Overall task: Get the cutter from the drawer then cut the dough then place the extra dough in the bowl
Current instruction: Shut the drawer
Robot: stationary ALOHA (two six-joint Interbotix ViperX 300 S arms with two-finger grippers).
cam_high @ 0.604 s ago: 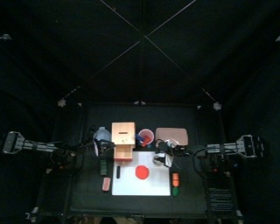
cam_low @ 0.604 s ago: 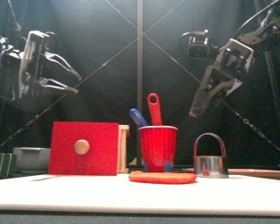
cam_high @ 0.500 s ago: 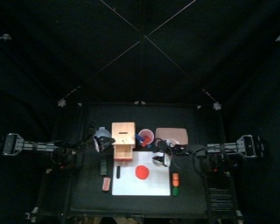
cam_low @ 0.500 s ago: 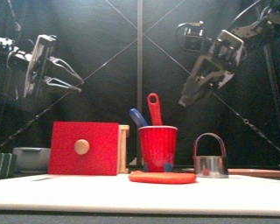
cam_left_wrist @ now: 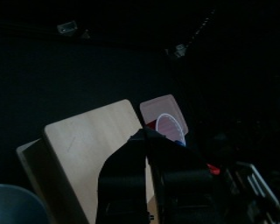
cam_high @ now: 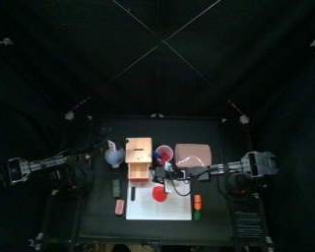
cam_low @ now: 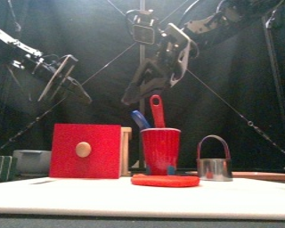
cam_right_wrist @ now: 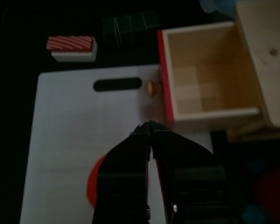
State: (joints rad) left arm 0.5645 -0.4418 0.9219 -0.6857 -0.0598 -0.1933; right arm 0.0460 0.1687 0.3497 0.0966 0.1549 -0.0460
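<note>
The metal cutter [cam_low: 213,162] stands on the white board right of the red cup [cam_low: 160,150] that holds two toy knives. A flat red dough disc [cam_low: 166,180] lies on the white board [cam_high: 160,209], in front of the cup. The wooden box [cam_high: 138,157] has its red-fronted drawer [cam_right_wrist: 199,74] pulled out, and the drawer looks empty inside. My right gripper [cam_low: 129,99] hangs high over the cup and dough, jaws together, holding nothing. My left gripper [cam_low: 77,92] hovers left of the box, jaws together and empty too. The blue-grey bowl [cam_low: 32,161] sits left of the box.
The pink tray [cam_high: 193,153] lies behind the board at the right. A red-striped toy [cam_right_wrist: 73,44] and dark green blocks [cam_right_wrist: 130,24] rest left of the board. Small toys [cam_high: 197,203] lie at the board's right edge.
My right gripper has swung left from the right side to above the red cup. The left gripper has tilted and stays at the left, beside the box.
</note>
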